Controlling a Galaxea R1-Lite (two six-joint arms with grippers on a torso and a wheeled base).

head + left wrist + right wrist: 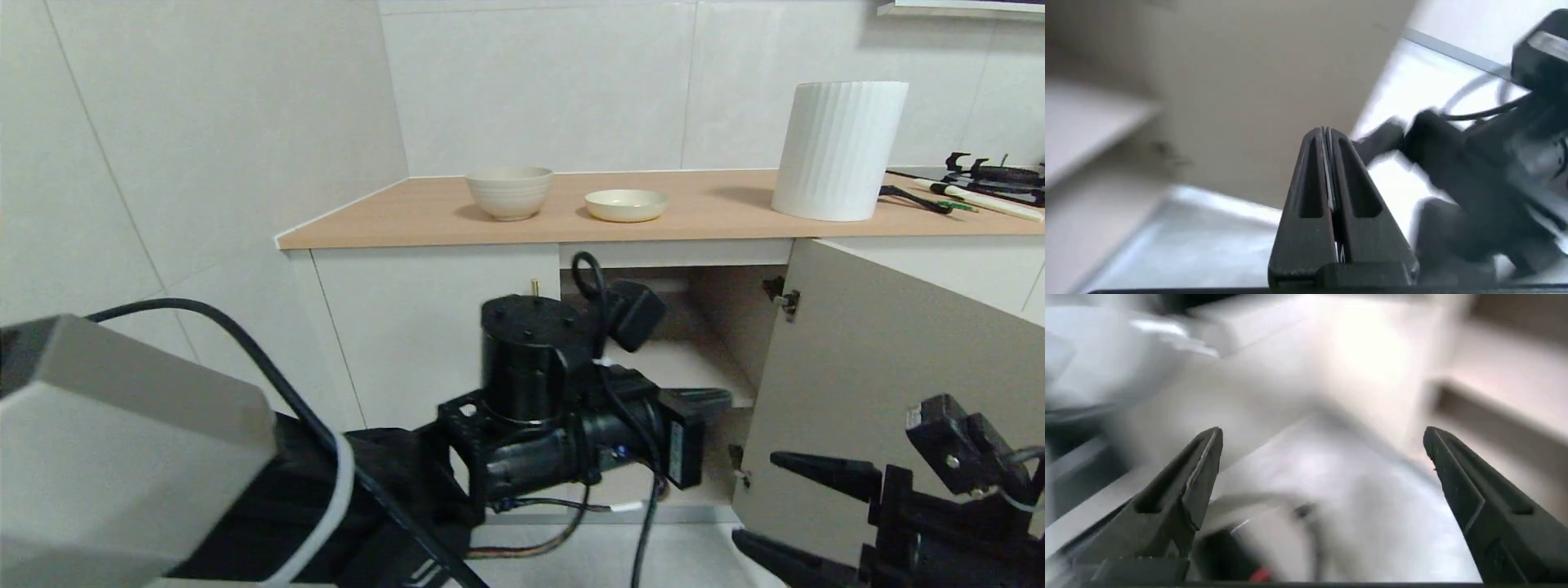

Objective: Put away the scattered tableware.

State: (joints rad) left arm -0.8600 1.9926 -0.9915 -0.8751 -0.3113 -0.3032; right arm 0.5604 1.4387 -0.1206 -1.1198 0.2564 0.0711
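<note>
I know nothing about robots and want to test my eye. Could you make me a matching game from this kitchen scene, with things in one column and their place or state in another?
Things
1. beige ribbed ceramic bowl
2. tall white ribbed cylindrical container
3. pale cupboard door under the wooden counter
4. left tool

Place or state
A. swung open
B. shut
C. on the counter, left of the shallow cream dish
D. on the counter, right of the shallow cream dish

Pairs: 1-C, 2-D, 3-A, 4-B
</note>
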